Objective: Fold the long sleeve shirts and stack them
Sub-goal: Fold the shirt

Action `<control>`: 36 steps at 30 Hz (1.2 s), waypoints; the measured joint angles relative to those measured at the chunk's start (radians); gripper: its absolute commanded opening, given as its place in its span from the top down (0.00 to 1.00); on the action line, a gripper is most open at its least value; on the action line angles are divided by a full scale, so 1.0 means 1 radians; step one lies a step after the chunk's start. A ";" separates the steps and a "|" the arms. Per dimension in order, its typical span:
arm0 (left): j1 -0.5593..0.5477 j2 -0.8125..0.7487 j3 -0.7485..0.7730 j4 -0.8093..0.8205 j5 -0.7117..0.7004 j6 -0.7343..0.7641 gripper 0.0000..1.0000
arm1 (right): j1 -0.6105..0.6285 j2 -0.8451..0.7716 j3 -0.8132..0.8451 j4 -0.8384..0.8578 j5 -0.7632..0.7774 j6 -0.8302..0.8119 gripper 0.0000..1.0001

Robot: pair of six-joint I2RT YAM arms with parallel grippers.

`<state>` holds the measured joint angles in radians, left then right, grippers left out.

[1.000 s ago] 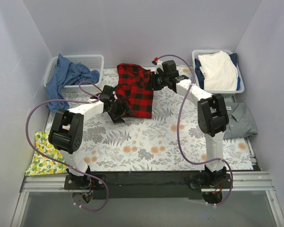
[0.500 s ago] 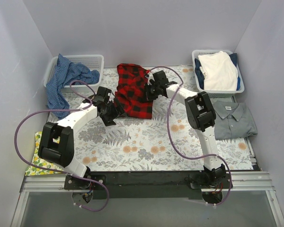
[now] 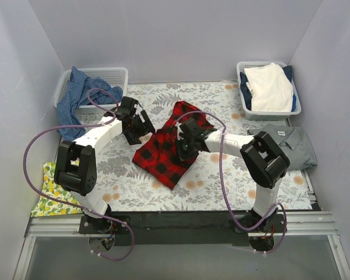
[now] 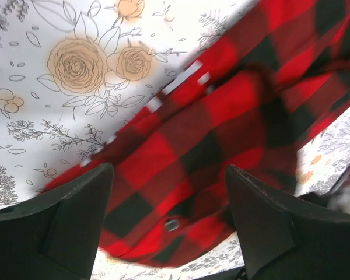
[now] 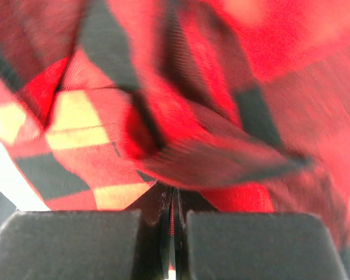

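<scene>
Plaid flannel shirt, red-and-black, lies bunched on the flowered table, centre of the top view, long axis diagonal from near-left to far-right.

Right gripper sits on the middle of the shirt. Jaw state is unreadable from above. In the right wrist view the jaws are pressed together, pinching a thin fold of plaid cloth that fills the view, blurred.

Left gripper is at the shirt's far-left edge. The left wrist view shows its fingers spread wide, plaid cloth lying beyond and between them. White marks run along its edge, too broken to read.

Grey collared shirt lies flat at the table's right edge, beside the right arm's elbow and well apart from the plaid shirt.
</scene>
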<state>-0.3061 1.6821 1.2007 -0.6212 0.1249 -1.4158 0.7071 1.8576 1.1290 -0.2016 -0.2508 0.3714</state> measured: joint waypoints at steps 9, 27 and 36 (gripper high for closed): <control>0.097 -0.080 -0.004 -0.074 -0.037 0.056 0.21 | 0.102 0.000 0.234 -0.159 0.091 0.012 0.79; 0.111 -0.320 -0.268 -0.152 0.017 0.046 0.19 | 0.016 0.343 0.886 -0.298 -0.089 -0.146 0.81; 0.113 -0.454 -0.473 -0.069 0.161 -0.012 0.11 | 0.016 0.302 0.573 -0.351 -0.120 -0.177 0.92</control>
<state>-0.1936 1.2285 0.7277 -0.6899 0.2863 -1.4281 0.7227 2.1597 1.7023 -0.5526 -0.3710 0.1947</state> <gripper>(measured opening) 0.883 0.086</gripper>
